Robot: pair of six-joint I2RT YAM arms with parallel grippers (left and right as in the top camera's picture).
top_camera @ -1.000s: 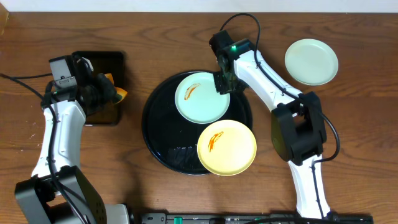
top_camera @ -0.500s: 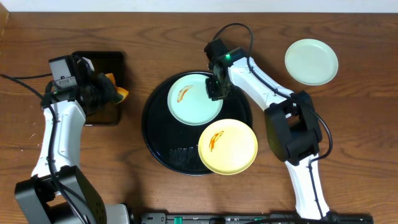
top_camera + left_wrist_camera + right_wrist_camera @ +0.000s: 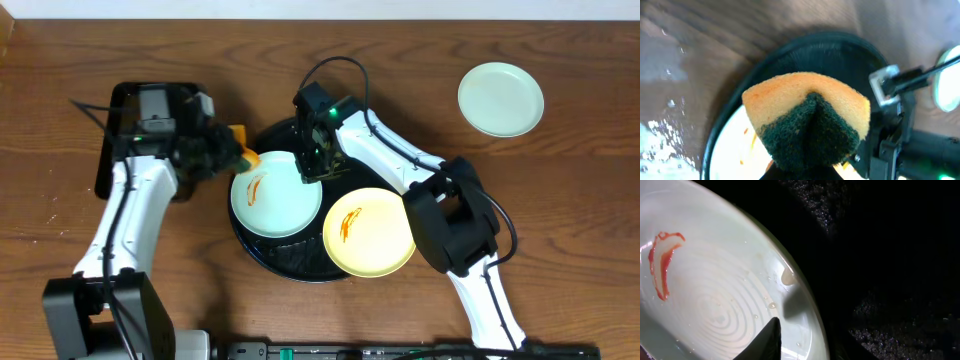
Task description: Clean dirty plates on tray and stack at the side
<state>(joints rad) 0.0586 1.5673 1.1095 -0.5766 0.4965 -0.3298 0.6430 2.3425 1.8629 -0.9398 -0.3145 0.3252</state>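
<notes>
1. Plates, overhead view: a small round pale mint plate with an orange-brown smear [image 3: 276,195] lies inside the large round black tray with a raised rim [image 3: 300,274]. The right tool [image 3: 312,172] is closing on this smeared plate's rim. A small round pale yellow plate, also smeared [image 3: 368,232], sits on the tray near the right tool. A clean pale mint plate [image 3: 501,98] rests on the brown wooden surface [image 3: 570,210], well apart from both tools.
2. Also overhead: the left tool [image 3: 238,156] is at the smeared mint plate's edge, opposite the right tool. A rectangular black tray [image 3: 108,165] lies behind the left arm.
3. Left wrist view: the left tool is pinched together on a folded orange sponge with a dark green scouring side [image 3: 807,120]. The sponge is above the round tray and the plate's pale edge.
4. Right wrist view: one dark finger [image 3: 770,340] lies on the smeared plate just inside its rim. The other finger is hidden. Black tray shows beside it.
</notes>
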